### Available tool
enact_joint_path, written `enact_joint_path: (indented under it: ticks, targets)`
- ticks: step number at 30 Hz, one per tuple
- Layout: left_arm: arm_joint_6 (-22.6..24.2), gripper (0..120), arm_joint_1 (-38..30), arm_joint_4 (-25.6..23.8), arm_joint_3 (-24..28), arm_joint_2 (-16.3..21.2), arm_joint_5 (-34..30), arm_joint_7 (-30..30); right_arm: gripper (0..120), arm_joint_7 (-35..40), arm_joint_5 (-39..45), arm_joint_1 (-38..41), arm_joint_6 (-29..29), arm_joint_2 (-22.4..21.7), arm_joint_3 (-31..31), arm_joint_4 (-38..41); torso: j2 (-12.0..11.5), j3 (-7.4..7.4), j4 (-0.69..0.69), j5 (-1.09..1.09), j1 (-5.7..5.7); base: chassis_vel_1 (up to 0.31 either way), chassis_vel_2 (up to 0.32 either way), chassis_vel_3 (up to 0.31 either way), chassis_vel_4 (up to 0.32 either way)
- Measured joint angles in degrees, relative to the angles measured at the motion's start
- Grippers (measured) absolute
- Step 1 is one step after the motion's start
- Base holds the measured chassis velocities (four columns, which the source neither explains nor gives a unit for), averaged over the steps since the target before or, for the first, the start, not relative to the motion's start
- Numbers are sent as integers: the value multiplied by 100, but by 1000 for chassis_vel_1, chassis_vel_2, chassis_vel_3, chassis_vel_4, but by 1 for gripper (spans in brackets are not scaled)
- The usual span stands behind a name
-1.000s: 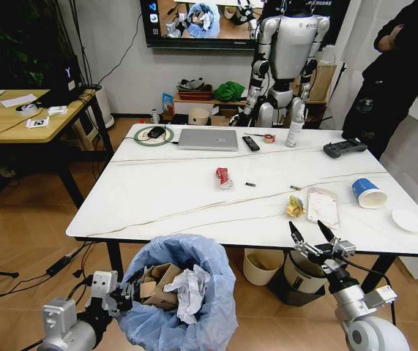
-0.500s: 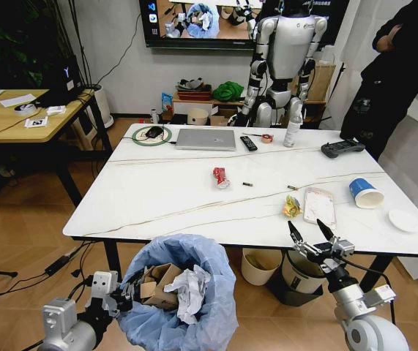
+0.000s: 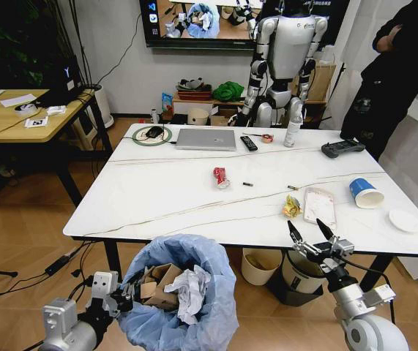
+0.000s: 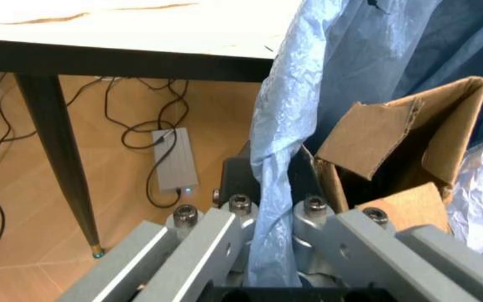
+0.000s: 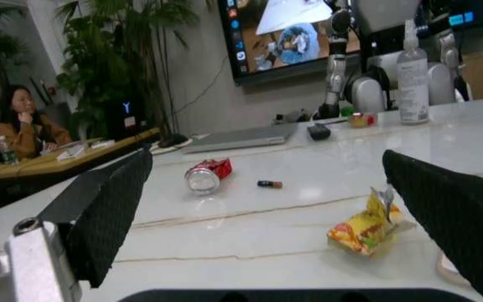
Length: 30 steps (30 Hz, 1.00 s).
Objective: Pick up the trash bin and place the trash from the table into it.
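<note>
Crinkly light-blue plastic spills over the rim of the trash bin (image 3: pixel 183 292), which sits low at our six o'clock, just below the near edge of the table (image 3: pixel 165 197). Our left gripper (image 3: pixel 124 291) has its fingers (image 4: pixel 224 229) pinched on the bag's rim at the bin's nine o'clock side. Inside the bin we see torn brown cardboard (image 4: pixel 409 135) and crumpled white paper (image 3: pixel 192 290).

Our right gripper (image 3: pixel 310 235) hovers at the table's near edge around four o'clock, its fingers spread wide and holding nothing. Just beyond it, toward one o'clock, lie a yellow wrapper (image 3: pixel 292 208) and a clear packet (image 3: pixel 319 205). A crushed red can (image 3: pixel 219 177) rests mid-table at twelve o'clock, and a blue-white paper cup (image 3: pixel 365 193) lies on its side out at two o'clock.
</note>
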Motion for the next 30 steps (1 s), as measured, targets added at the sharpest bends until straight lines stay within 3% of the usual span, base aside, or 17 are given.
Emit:
enact_joint_path:
  ticks: [4, 8, 13, 19, 30]
  targets:
    - [0, 0, 32, -25, -23, -2, 2, 0, 100, 75, 52, 162, -13, -192, -97, -34, 0, 0, 0, 1, 0, 0, 0, 0, 0]
    - [0, 0, 122, -62, -79, -85, 50, 0, 100, 270, 324, 628, -268, -934, -333, -294, 0, 0, 1, 1, 0, 0, 0, 0, 0]
    - [-1, 0, 208, -119, -147, -184, 85, 2, 100, 500, 705, 1080, -413, -1485, -705, -532, 0, 0, 1, 1, 0, 0, 0, 0, 0]
    - [2, 0, 224, -126, -186, -152, 49, 3, 100, 815, 882, 1388, -468, -1827, -1012, -674, 0, 0, -2, 0, 0, 0, 0, 0, 0]
    - [-9, 0, 332, -132, -243, -211, 107, 10, 100, 1328, 1241, 2703, -553, -2148, -2300, -1265, 0, 1, 2, -1, 1, 0, 0, 0, 0]
